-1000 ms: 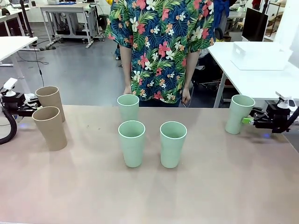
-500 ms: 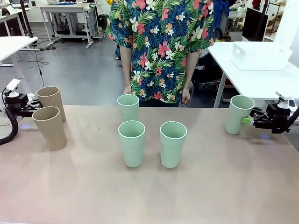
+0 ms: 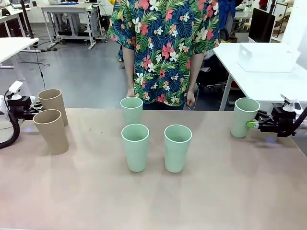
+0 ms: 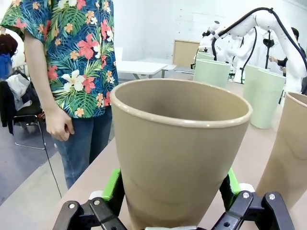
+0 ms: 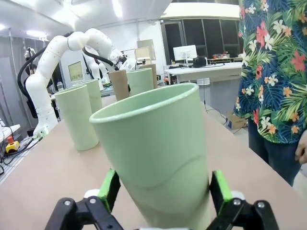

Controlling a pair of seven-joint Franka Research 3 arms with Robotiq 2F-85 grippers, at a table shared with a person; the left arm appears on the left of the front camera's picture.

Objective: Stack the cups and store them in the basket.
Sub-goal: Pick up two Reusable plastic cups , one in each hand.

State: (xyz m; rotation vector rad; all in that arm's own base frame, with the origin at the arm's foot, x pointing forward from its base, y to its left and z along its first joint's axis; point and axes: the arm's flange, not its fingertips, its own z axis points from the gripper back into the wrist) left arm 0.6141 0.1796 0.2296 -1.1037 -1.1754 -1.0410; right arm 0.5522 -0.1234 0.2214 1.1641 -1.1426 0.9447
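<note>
Now gripping tan cup [image 4: 180,143] in left gripper [image 4: 172,189], mint cup [image 5: 153,143] in right gripper [image 5: 163,191], with second tan cup [image 3: 51,131] upright just beside left.

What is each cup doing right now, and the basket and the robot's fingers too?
Far brown cup: tilted, gripped by left fingers.
Near brown cup: standing free.
Middle green cups: three, standing free, not stacked.
Right green cup: tilted, gripped by right fingers.
Basket: sitting on side table, away from the cups.
</note>
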